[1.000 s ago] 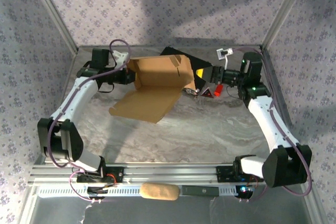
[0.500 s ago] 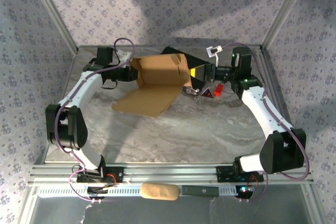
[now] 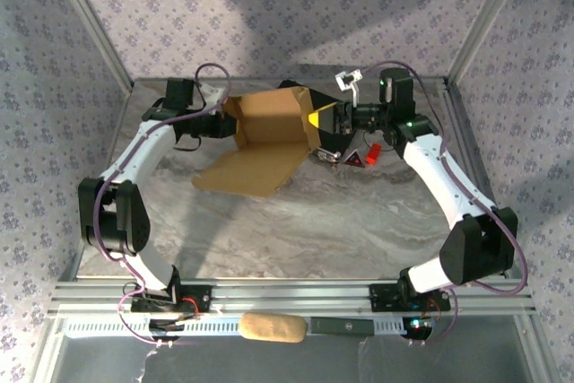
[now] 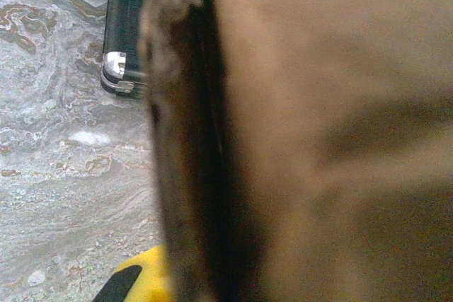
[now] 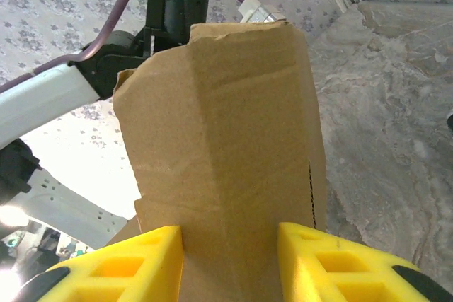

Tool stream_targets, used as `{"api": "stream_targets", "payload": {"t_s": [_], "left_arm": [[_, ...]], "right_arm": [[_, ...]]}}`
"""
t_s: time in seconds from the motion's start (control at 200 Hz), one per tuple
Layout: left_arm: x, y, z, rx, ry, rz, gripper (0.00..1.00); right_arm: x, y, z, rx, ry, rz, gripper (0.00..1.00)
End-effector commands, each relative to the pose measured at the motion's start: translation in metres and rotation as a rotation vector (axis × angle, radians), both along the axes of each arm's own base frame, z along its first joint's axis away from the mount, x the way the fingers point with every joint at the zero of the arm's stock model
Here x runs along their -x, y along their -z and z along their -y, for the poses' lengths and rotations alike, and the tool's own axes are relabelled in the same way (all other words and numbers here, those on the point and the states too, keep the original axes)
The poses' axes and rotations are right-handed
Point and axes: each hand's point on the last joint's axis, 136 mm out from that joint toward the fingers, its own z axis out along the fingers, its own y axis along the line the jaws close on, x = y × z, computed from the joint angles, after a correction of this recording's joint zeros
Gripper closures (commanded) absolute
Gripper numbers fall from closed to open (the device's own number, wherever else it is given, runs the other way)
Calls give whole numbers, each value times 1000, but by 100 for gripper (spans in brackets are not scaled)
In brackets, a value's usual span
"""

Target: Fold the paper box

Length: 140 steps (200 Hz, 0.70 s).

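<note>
The paper box (image 3: 269, 127) sits in the upper centre of the top view, a half-formed tan cardboard shell standing open. One broad flap slopes down toward the lower left, and its end rests on the marbled table (image 3: 359, 221). In the right wrist view the box (image 5: 226, 146) rises as a creased upright panel through the middle of the frame.

The right end effector (image 3: 316, 120) meets the box's right edge. In its own camera its yellow fingers (image 5: 134, 266) stand apart in front of the wider panel, so it is not clamped on the box.

The left end effector (image 3: 226, 123) is at the box's left edge with its fingers drawn together. It seems to pinch that wall, though its camera gives only a blurred brown surface (image 4: 318, 104) close to the lens.

A black case (image 3: 291, 89) lies just behind the box, its metal corner at the upper left of the left wrist view. A small red object (image 3: 363, 155) lies on the table near the right end effector.
</note>
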Motion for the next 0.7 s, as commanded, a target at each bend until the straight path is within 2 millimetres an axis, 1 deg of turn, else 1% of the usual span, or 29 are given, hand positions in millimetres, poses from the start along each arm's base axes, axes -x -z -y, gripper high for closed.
{"api": "stream_targets", "payload": {"t_s": [0.0,0.155,0.315,0.485,0.695], "left_arm": [[2,-19,10,8,51,63,100],[4,-23,11,0,42,70,100],[6,-26,11,-16,28,78,100],[9,-29,13,-28,22,85,100],[12,-31,12,-35,13,91,100]], "right_arm": [[-6,3,-4,57,28,27,60],[-9,8,-10,133,74,51,62],[-21,15,-8,224,183,90,62],[-28,20,-7,315,284,140,62],[-31,21,-7,366,338,182,61]]}}
